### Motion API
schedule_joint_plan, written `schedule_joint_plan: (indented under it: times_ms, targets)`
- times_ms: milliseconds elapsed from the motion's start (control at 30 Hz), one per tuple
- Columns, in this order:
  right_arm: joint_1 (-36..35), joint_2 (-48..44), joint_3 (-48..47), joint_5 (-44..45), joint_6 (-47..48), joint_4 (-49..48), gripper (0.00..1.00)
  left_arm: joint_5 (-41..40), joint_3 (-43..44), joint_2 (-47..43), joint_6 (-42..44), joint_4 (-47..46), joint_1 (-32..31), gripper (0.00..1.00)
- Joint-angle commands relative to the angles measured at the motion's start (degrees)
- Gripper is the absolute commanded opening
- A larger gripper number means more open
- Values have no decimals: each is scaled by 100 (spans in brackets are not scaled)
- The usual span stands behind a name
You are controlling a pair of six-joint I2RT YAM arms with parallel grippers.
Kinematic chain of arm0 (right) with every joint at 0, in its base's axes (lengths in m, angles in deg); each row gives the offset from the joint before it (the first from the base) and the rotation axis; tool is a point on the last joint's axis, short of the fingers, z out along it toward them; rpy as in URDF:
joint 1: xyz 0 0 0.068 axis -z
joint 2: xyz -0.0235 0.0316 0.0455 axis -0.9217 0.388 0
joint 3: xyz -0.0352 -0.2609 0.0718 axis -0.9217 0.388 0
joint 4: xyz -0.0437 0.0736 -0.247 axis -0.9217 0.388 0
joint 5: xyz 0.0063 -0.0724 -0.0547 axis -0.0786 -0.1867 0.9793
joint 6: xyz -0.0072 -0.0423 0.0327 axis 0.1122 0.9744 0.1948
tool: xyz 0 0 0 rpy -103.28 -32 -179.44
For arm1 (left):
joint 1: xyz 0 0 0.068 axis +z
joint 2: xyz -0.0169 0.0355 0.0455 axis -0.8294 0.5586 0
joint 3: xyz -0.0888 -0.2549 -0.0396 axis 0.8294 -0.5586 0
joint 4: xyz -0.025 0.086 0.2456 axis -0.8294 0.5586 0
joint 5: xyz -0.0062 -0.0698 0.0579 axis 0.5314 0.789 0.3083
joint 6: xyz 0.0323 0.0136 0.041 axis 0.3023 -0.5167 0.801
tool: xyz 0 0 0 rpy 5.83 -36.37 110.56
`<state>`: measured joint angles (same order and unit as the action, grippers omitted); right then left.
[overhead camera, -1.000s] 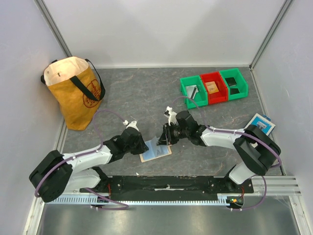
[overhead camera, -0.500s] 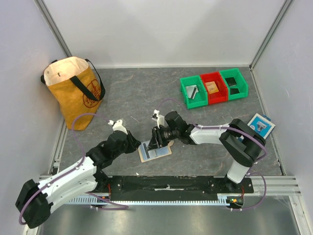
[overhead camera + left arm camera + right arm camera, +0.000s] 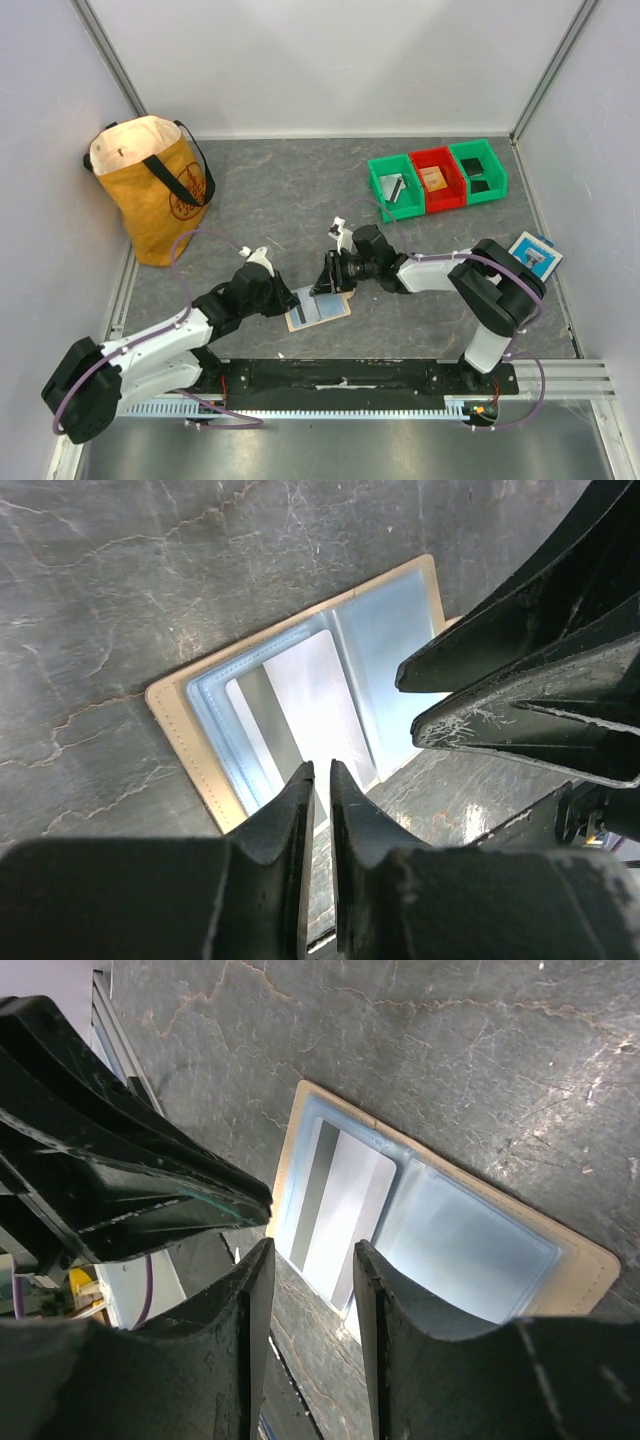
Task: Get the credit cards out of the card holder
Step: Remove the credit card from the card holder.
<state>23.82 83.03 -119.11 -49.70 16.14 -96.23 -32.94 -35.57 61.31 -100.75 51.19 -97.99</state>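
Grey tabletop (image 3: pixel 300 190), card holder (image 3: pixel 400 630) open flat. Right gripper (image 3: pixel 312 1250) parted, empty. Left gripper (image 3: pixel 320 770) near-closed at the credit card (image 3: pixel 320 685); I cannot tell its grip. Risk: unpinned holder drags along.

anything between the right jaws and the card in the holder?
No loose object. The right gripper hangs open over the credit card in the open card holder. A clear pocket seems to cover the card; the left gripper, jaws nearly together, crowds one end.

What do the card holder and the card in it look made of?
Card holder: matte tan leather or imitation, going by its stitched rim; its inside shines like clear plastic film. Card: likely glossy plastic, pale with a dark stripe, reflecting light.
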Motion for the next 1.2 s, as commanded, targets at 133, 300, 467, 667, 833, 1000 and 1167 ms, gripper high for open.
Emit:
schedule_joint_plan:
  times_ms: [133, 300, 467, 667, 833, 1000, 1167]
  targets:
    - [2, 402, 93, -219, -243, -783, 41, 434, -245, 462, -277, -606, 214, 11]
    - [64, 683, 198, -271, -339, -1011, 40, 592, -597, 295, -427, -817, 495, 6]
    - [73, 930, 268, -473, -436, -1257, 37, 847, -738, 444, -462, -1037, 653, 4]
    - [81, 1106, 356, -588, -515, -1521, 31, 952, -835, 506, -541, -1107, 759, 2]
    - [125, 1229, 453, -755, -752, -1995, 22, 952, -940, 339, -594, -1081, 803, 2]
    - [239, 1176, 532, -843, -814, -2128, 0, 961, -958, 321, -603, -1063, 864, 2]
    - [494, 1010, 664, -860, -771, -2093, 0, 987, -958, 312, -585, -1063, 873, 2]
